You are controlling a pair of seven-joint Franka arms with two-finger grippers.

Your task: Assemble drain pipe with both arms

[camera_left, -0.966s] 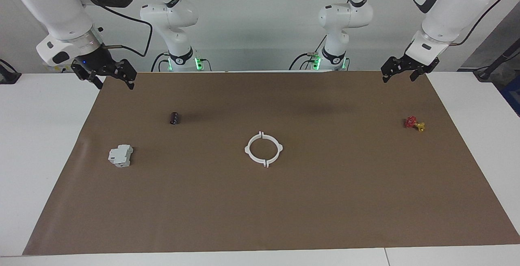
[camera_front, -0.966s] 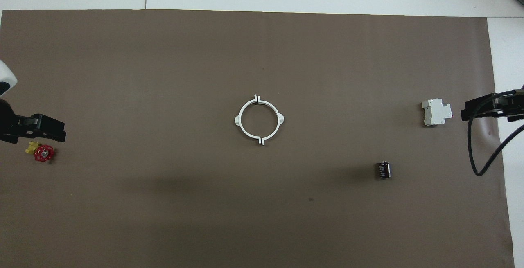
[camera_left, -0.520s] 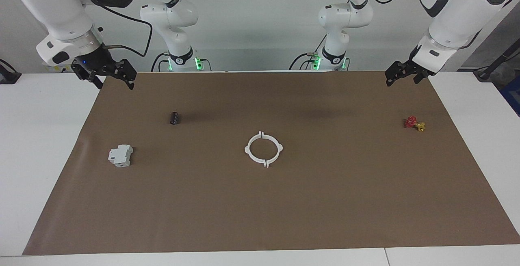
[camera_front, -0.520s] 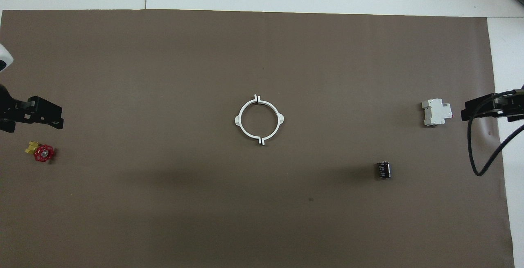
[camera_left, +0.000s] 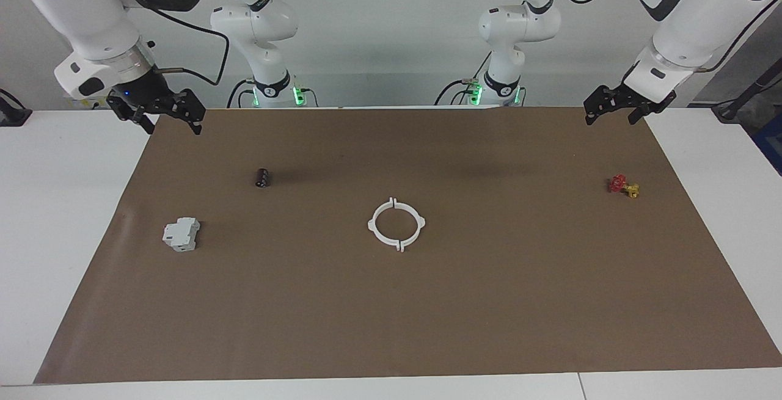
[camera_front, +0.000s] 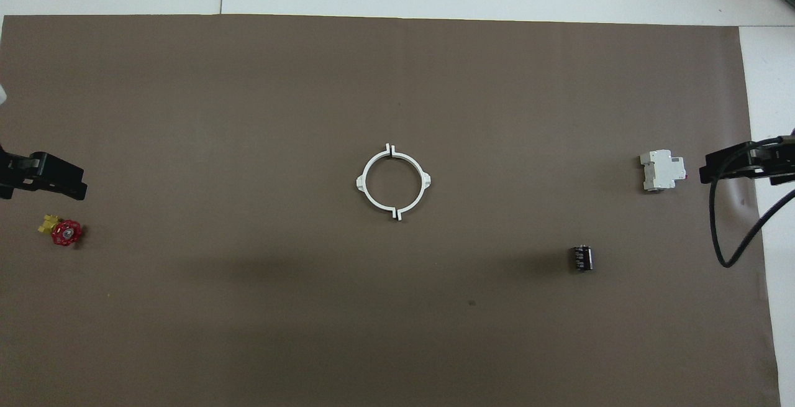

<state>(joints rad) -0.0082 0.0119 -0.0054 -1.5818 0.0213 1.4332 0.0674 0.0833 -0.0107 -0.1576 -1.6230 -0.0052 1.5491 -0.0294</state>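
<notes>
The drain pipe (camera_left: pixel 396 224) lies flat in the middle of the brown mat as two white half-rings that meet in one ring, with small gaps at the two joints. In the overhead view one half (camera_front: pixel 364 184) faces the left arm's end and the other half (camera_front: pixel 425 178) faces the right arm's end. My left gripper (camera_left: pixel 611 116) hangs open and empty over the middle of the mat's edge at the left arm's end, also in the overhead view (camera_front: pixel 59 178). My right gripper (camera_left: pixel 173 124) hangs open and empty over the middle of the mat's opposite edge, also in the overhead view (camera_front: pixel 723 169). Both are well away from the ring.
A red-and-yellow valve piece (camera_left: pixel 624 186) lies toward the left arm's end. A grey boxy block (camera_left: pixel 181 233) and a small black cylinder (camera_left: pixel 263 177) lie toward the right arm's end. The brown mat (camera_left: pixel 391 327) covers most of the white table.
My left gripper has drifted outward toward the left arm's end of the table, off the valve piece in the overhead view. The right arm and all the objects have not moved.
</notes>
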